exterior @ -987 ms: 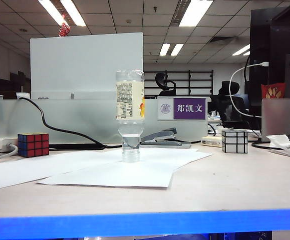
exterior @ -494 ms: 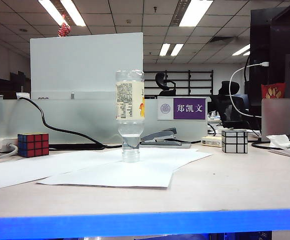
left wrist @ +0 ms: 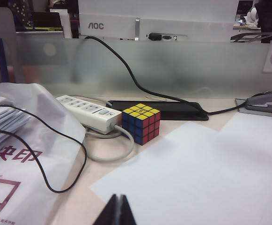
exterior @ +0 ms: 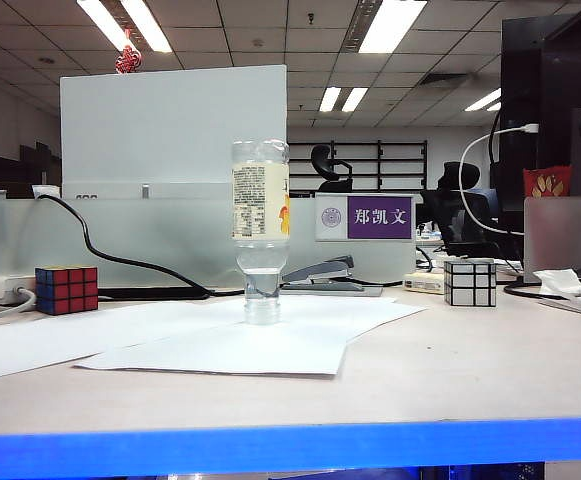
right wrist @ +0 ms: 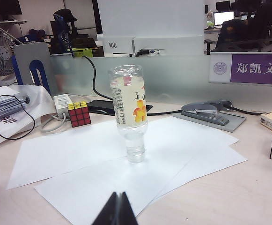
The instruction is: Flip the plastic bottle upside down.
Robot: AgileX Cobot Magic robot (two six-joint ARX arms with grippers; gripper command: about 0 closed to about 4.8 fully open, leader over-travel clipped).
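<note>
Plastic bottle [exterior: 261, 232] stands upside down near the middle of the table [exterior: 450, 370], with its cap at the bottom and its flat base up in the air. The cap rests on the white sheets of paper [exterior: 200, 340] spread over the table. A little clear water sits down in the neck, just above the cap. The cream label with the yellow-orange fruit is upside down too. Nothing is touching the bottle.

To the left, well apart from the bottle, sits a colorful cube [exterior: 67, 289]. It is just beside a white power strip [left wrist: 89, 112], and a black cable [exterior: 120, 255] runs behind it. To the right, also well apart, sits a silver cube [exterior: 470, 282]. Behind the bottle, on the far side, lies a gray stapler [exterior: 325, 272]. Above the stapler, a purple name sign [exterior: 366, 217] hangs on the frosted divider [exterior: 150, 240].

The left gripper [left wrist: 118, 212] is closed tight with its two fingers pressed together, and it holds nothing. It sits low on the left side, with the colorful cube farther away in front of it. The right gripper [right wrist: 117, 210] is closed tight too, and it is also empty. It sits on the near side of the paper with the bottle farther away in front of it, well apart from it.

Neither gripper shows in the exterior view.
</note>
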